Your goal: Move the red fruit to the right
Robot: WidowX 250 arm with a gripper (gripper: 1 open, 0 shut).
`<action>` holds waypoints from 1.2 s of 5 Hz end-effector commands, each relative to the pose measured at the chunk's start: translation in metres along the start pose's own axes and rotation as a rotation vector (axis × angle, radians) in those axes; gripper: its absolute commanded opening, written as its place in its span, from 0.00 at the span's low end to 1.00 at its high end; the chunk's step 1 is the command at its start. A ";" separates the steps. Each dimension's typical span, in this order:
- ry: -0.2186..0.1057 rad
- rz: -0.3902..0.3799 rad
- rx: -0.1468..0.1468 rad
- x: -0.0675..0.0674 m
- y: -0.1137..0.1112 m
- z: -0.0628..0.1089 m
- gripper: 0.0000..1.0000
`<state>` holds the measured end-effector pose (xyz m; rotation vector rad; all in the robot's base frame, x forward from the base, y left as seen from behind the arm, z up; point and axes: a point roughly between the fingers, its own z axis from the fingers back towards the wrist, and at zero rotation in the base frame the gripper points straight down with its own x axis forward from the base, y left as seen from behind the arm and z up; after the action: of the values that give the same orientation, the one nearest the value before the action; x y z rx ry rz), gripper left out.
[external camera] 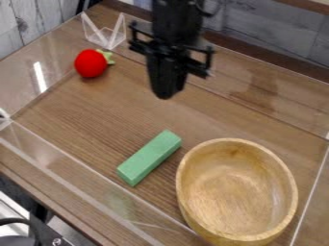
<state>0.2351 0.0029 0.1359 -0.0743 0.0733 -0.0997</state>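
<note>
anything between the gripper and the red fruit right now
No. In the camera view, only bare wooden tabletop lies between the gripper and the red fruit.

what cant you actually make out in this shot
- Gripper, camera view: dark and slightly blurred, fingers merge into one shape, so open or shut is unclear.
- Wooden bowl: outer side below the rim cut off by the bottom edge.
- Red fruit: its leafy top is too small to read.
- Table behind the arm: hidden by the arm's body.
- Green block: fully visible.
</note>
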 end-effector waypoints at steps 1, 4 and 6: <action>-0.063 -0.015 0.013 0.002 0.043 0.003 1.00; -0.103 -0.253 0.072 0.015 0.157 0.003 0.00; -0.107 -0.420 0.092 0.030 0.172 -0.002 1.00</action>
<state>0.2738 0.1655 0.1007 -0.0560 -0.0059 -0.5078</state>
